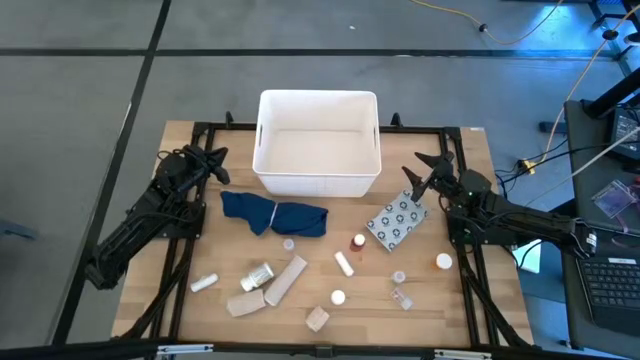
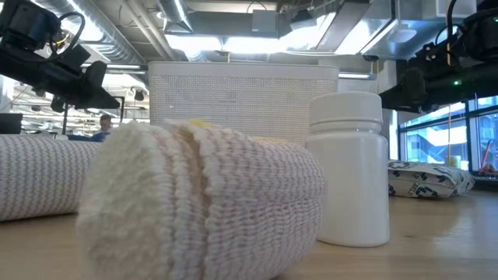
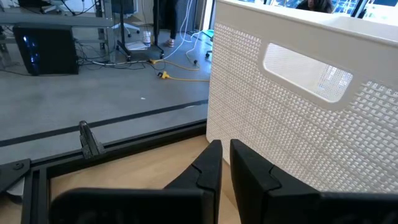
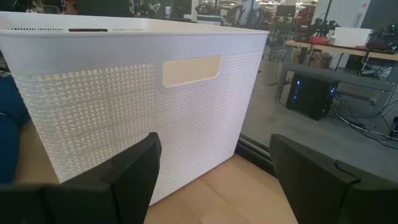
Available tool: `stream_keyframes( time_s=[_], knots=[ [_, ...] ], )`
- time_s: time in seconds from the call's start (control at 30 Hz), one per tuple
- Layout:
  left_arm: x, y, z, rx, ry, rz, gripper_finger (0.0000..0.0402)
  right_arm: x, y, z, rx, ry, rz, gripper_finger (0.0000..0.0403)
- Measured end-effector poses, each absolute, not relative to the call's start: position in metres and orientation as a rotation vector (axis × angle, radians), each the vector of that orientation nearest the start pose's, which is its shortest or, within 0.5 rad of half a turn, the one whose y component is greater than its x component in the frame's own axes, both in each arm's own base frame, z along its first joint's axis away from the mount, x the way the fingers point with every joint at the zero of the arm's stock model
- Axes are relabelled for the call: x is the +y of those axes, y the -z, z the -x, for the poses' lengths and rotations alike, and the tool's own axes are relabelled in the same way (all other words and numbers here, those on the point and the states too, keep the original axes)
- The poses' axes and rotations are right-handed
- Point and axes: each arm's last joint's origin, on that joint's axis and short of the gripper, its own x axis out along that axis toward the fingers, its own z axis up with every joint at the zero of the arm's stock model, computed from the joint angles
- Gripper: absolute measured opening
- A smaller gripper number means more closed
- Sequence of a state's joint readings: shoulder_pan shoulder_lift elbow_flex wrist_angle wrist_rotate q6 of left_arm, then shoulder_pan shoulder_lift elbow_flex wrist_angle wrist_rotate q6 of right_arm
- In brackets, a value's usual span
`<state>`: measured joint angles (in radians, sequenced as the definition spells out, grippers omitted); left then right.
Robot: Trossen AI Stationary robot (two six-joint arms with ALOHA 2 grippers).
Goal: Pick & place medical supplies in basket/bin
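Note:
The white tub (image 1: 318,140) stands at the table's far middle. The supplies lie on the near half. They are a grey dotted packet (image 1: 397,220), beige bandage rolls (image 1: 285,280) and a block (image 1: 317,318), a white vial (image 1: 344,263), an orange-capped vial (image 1: 357,242) and clear vials (image 1: 399,277). My left gripper (image 1: 215,165) hovers left of the tub, shut and empty, its fingertips (image 3: 226,155) close to the tub's wall (image 3: 298,124). My right gripper (image 1: 418,172) hovers right of the tub, just beyond the packet. Its fingers (image 4: 214,162) are wide open and it holds nothing.
A dark blue cloth (image 1: 275,213) lies crumpled just in front of the tub. In the low view a bandage roll (image 2: 202,202) and a white vial (image 2: 350,167) stand near the camera. A black frame (image 1: 195,135) runs along the table's edges. A desk with cables stands right of the table.

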<state>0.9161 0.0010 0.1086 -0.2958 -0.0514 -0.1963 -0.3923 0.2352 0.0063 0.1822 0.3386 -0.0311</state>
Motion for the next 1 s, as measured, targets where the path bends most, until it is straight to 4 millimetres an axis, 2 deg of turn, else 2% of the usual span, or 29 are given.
stream_keyframes(
  time_s=[0.8,0.9,1.0],
  knots=[
    [0.0707,-0.1718,-0.0525,0.082,-0.980,0.262,0.0029,-0.0511,-0.1636,-0.0984,0.067,0.729,0.050,0.0299],
    [0.0708,-0.1717,-0.0524,0.082,-0.980,0.262,0.0027,-0.0511,-0.1639,-0.0984,0.044,0.731,0.001,0.0299],
    [0.0708,-0.1717,-0.0525,0.082,-0.980,0.262,0.0028,-0.0512,-0.1678,-0.0985,-0.049,0.730,-0.129,0.0299]
  ],
)
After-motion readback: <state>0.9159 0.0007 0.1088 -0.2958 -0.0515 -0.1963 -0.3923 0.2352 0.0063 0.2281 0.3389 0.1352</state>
